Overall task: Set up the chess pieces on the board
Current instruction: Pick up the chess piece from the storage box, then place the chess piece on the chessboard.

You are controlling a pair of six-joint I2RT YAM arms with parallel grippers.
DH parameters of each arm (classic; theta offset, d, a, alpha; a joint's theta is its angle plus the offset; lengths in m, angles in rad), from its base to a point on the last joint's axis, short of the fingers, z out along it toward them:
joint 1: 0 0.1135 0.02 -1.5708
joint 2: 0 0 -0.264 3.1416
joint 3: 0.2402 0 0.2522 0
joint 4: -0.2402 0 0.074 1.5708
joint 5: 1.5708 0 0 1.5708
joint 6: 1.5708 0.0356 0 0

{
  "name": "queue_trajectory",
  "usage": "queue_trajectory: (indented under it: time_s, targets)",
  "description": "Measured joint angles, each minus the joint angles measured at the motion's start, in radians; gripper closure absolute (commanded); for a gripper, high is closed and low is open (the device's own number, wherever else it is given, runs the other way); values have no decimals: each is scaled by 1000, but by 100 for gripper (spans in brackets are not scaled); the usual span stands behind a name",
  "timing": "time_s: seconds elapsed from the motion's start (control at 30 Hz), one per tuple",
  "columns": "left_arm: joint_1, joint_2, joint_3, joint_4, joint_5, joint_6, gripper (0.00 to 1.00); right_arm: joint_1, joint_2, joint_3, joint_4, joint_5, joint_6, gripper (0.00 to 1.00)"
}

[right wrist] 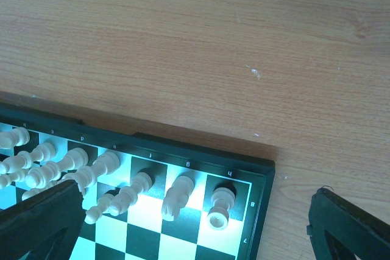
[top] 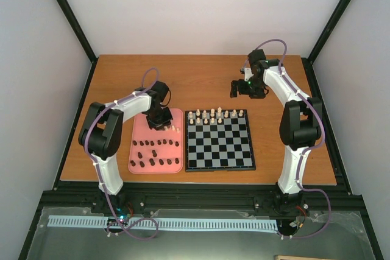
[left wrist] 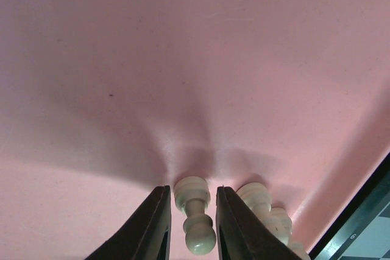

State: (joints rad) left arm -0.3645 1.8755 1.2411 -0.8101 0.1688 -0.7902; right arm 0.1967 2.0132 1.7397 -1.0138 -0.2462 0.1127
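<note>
Closest to the left wrist lens, a cream piece stands upright on the pink tray, between the two dark fingers of the left gripper. Its long axis runs parallel to the fingers, with the flat base away from the camera and the round head toward it. The fingers stand close on either side, with only slivers of pink showing between. Whether they already press the piece cannot be told. A second cream piece stands upright just outside the finger on the picture's right. Beyond both, the tray floor is bare, and at the lower right its rim runs along the black border of the board.

Only the overhead view gives the layout. The tray sits just beside the board's left edge, dark pieces stand in rows over the tray's near half, and the left gripper is down near the tray's far right corner. Cream pieces on the board stand along its two far rows.

The right gripper hovers over the table, past the board's far right corner and apart from it. Its own wrist view shows the jaws spread wide with nothing between them. One fingertip sits in each lower corner of the picture, the board's corner lies below, and open wood lies beyond the edge.
</note>
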Motion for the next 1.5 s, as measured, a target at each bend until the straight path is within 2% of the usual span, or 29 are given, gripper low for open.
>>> queue_trajectory:
  time_s: [0.23, 0.37, 0.57, 0.7, 0.97, 1.13, 1.33, 1.5]
  targets:
    - [0, -16, 0, -2, 2, 3, 88, 0, 0, 0, 0, -1, 0, 0]
    - [0, -20, 0, -3, 5, 10, 99, 0, 0, 0, 0, -1, 0, 0]
    - [0, -31, 3, -19, 2, 11, 99, 0, 0, 0, 0, -1, 0, 0]
    - [0, -35, 59, -84, -26, 39, 99, 0, 0, -1, 1, -1, 0, 0]
    - [-36, -46, 375, -238, -72, 130, 99, 0, 0, -3, 1, 5, 3, 0]
    - [-192, -18, 535, -296, -72, 151, 99, 0, 0, -3, 1, 13, 8, 0]
    - [-406, 173, 807, -363, -66, 198, 99, 0, 0, -3, 1, 29, 12, 0]
    - [-489, 336, 988, -404, -74, 240, 99, 0, 0, -2, 2, 34, 20, 0]
